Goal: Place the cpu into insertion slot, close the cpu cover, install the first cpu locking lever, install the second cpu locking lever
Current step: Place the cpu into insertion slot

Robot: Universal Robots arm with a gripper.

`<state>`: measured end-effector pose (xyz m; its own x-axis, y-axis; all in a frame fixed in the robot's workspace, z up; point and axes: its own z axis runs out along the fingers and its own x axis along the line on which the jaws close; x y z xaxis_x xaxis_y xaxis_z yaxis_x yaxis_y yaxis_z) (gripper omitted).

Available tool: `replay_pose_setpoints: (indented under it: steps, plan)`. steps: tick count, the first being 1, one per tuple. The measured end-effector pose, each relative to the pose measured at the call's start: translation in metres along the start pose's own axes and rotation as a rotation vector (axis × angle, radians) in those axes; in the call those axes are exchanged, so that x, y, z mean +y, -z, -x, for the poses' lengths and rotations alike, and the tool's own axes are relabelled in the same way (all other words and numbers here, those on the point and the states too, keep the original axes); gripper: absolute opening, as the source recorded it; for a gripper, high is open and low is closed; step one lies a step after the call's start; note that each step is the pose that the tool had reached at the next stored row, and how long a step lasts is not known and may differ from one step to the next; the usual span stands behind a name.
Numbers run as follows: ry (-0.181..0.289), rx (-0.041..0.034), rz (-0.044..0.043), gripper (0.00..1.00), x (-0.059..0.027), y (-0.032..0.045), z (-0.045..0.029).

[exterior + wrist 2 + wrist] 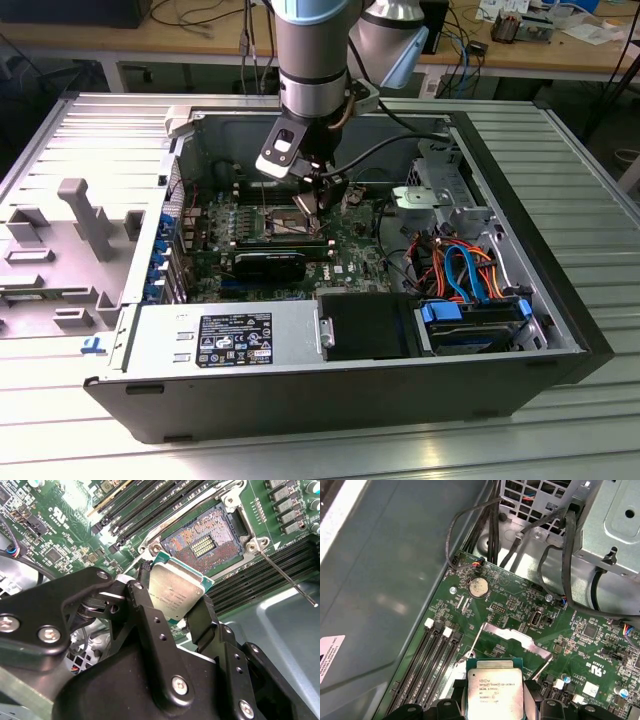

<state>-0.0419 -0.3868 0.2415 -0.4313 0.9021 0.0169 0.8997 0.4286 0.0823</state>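
Note:
My gripper (170, 601) is shut on the cpu (176, 592), a small square chip with a dull silver top and green edge, held tilted by two opposite sides. The cpu hangs above the motherboard, just off one edge of the insertion slot (202, 539), which lies open with its pin field bare. In the first wrist view the cpu (495, 690) sits between the black fingers (454, 700), and the cpu cover (512, 639) stands raised beyond it. A thin locking lever (287, 581) sticks out free beside the slot. In the exterior view the gripper (318, 195) hovers over the insertion slot (285, 217).
Long black memory slots (150, 507) flank the socket. A black fan shroud (270, 265), the power supply (225, 340) and a drive bay with coloured cables (465, 270) crowd the case. A coin battery (478, 587) and loose black cables (567, 555) lie past the socket.

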Motion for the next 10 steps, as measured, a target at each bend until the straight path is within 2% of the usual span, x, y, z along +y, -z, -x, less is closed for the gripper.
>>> replay_pose_setpoints:
  steps: [10]
  plan:
    - [-0.009,-0.0008,0.0002,0.54,0.0000,-0.0007,0.0000]
